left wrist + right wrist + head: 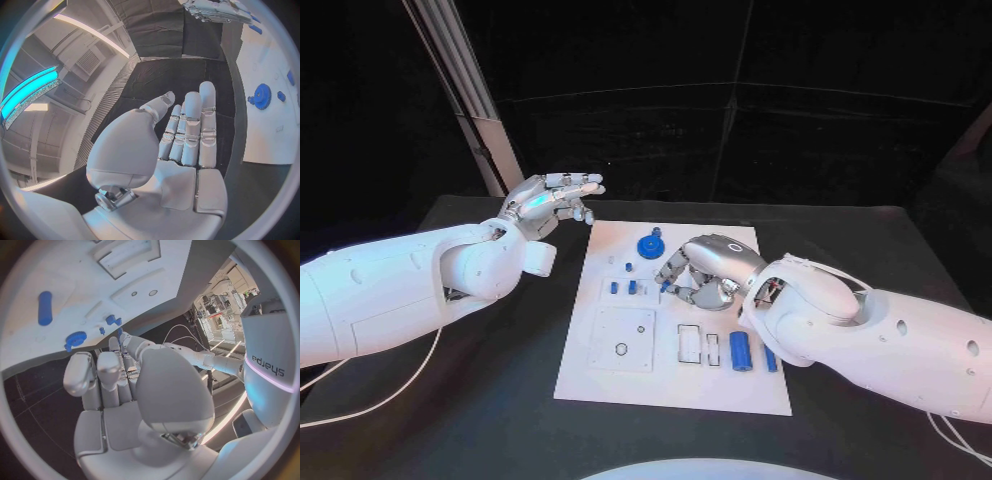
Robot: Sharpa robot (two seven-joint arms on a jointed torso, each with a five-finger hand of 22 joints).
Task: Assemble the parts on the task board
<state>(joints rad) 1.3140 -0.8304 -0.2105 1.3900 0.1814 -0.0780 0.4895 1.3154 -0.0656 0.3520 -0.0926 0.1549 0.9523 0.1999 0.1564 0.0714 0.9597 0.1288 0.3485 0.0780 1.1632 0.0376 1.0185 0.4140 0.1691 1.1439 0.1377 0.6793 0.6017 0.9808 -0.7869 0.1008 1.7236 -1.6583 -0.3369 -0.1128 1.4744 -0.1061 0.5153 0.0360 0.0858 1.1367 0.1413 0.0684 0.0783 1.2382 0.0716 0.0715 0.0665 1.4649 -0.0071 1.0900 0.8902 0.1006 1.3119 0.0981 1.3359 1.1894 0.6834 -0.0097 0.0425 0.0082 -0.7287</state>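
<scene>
The white task board (pixel 678 385) is laid in the middle of the black counter (pixel 473 400). The right hand (pixel 708 268) is hovered over the board's upper middle, its fingers (pixel 106 372) curled downward; a small blue part is pinched between the fingertips. A blue gear (pixel 651 245) is seen just beside them, and a blue cylinder (pixel 740 351) nearer the robot. The left hand (pixel 554 201) is held off the board's far left corner, fingers (pixel 206 120) straight and together, nothing held. Black drapes are hung behind.
</scene>
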